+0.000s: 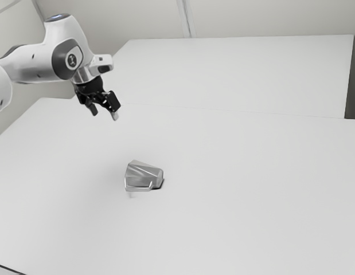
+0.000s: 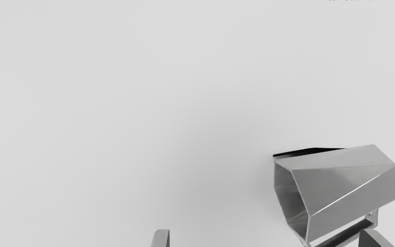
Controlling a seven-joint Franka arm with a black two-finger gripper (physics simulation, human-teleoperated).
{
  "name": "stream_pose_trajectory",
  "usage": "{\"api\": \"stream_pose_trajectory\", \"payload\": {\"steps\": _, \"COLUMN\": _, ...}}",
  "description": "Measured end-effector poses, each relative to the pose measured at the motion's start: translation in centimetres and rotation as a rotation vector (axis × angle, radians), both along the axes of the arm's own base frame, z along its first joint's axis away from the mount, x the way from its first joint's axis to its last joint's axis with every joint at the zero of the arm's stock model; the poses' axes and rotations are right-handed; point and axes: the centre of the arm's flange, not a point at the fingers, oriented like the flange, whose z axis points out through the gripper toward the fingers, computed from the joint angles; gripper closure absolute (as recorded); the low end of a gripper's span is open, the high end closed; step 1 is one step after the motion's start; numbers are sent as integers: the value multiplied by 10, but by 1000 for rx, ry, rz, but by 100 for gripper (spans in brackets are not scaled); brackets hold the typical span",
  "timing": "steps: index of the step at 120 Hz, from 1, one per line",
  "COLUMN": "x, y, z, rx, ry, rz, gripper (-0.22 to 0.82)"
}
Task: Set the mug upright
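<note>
We see the mug (image 1: 141, 176) lying on its side on the pale table (image 1: 240, 200), its mouth toward the exterior view's left and its base toward the exterior view's right. Its handle (image 1: 139, 188) runs along the near side there. Our gripper (image 1: 104, 112) hangs in the air, well apart from the mug, farther off and to the exterior view's left. Its two fingers are spread with nothing pinched between them.

In the wrist view the fingers are cut off just behind their tips, and one tip covers part of the handle, so we can't follow the handle all the way along. We can look in at the mouth, but the inside is shaded and the near wall hides its floor from us. The side the mug rests on is hidden too, apart from a dark strip of shadow beside it.

The arm (image 1: 34, 63) is cut off at the exterior view's left edge. At the near left corner a dark line (image 1: 8, 269) runs out of view, and we can't tell what it is.
</note>
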Motion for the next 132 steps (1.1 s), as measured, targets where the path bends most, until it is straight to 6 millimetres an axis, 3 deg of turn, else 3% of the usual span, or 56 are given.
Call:
{"api": "stream_pose_trajectory", "payload": {"steps": 11, "x": -5, "y": -2, "z": 2, "rx": -18, "ry": -6, "rz": -3, "gripper": 0}}
{"api": "stream_pose_trajectory", "payload": {"steps": 16, "x": -9, "y": -3, "z": -7, "rx": -47, "ry": 8, "rz": 7, "gripper": 0}}
{"api": "stream_pose_trajectory", "payload": {"steps": 37, "x": -28, "y": 34, "z": -73, "rx": -289, "ry": 130, "rz": 154, "gripper": 0}}
{"api": "stream_pose_trajectory", "payload": {"steps": 70, "x": -54, "y": 48, "z": -158, "rx": -640, "ry": 266, "rz": 307, "gripper": 0}}
{"api": "stream_pose_trajectory", "payload": {"steps": 101, "x": -46, "y": 42, "z": -192, "rx": -829, "ry": 280, "rz": 395, "gripper": 0}}
{"api": "stream_pose_trajectory", "payload": {"steps": 132, "x": -45, "y": 35, "z": -203, "rx": -899, "ry": 295, "rz": 452, "gripper": 2}}
